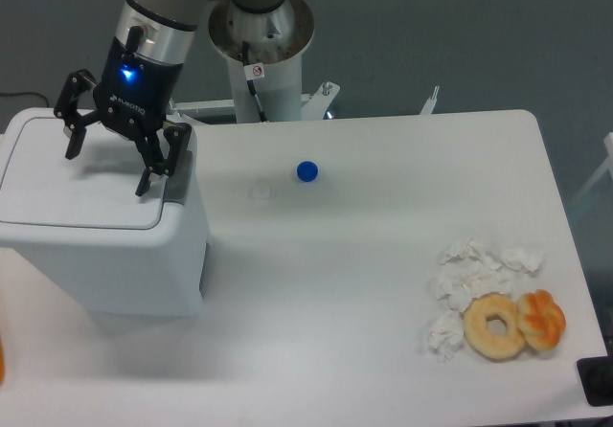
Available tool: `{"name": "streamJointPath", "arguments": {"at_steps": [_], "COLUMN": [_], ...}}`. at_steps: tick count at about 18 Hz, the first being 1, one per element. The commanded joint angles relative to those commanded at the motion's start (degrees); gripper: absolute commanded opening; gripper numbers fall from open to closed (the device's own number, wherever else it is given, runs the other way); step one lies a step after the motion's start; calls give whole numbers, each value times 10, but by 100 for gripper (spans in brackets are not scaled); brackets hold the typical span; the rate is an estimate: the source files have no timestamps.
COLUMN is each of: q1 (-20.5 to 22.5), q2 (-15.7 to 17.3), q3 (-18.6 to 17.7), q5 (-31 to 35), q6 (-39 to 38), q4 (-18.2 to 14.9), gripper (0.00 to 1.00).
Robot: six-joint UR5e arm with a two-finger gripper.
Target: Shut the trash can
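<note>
Hovering gripper (105, 166), jaws spread, above trash can (96, 226) shut lid.

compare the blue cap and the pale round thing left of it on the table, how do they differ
The blue cap is vivid blue and stands out sharply; the pale disc is whitish and nearly blends into the table. The cap looks raised, with a rounded body, while the disc looks flatter. The cap sits farther from the trash can; the disc lies closer to it. Both are small, round, and lie apart on the bare tabletop, untouched by the end effector.
</note>
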Motion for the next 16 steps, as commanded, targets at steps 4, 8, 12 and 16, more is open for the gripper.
{"name": "streamJointPath", "arguments": {"at_steps": [4,8,12,16], "q1": [0,-2,-1,0], "q2": [0,0,0,1], "q3": [-3,-5,-6,-6], "q5": [0,2,3,0], "q6": [11,16,21,21], "q4": [-1,0,-1,-1], "gripper": [100,100,100,100]}}
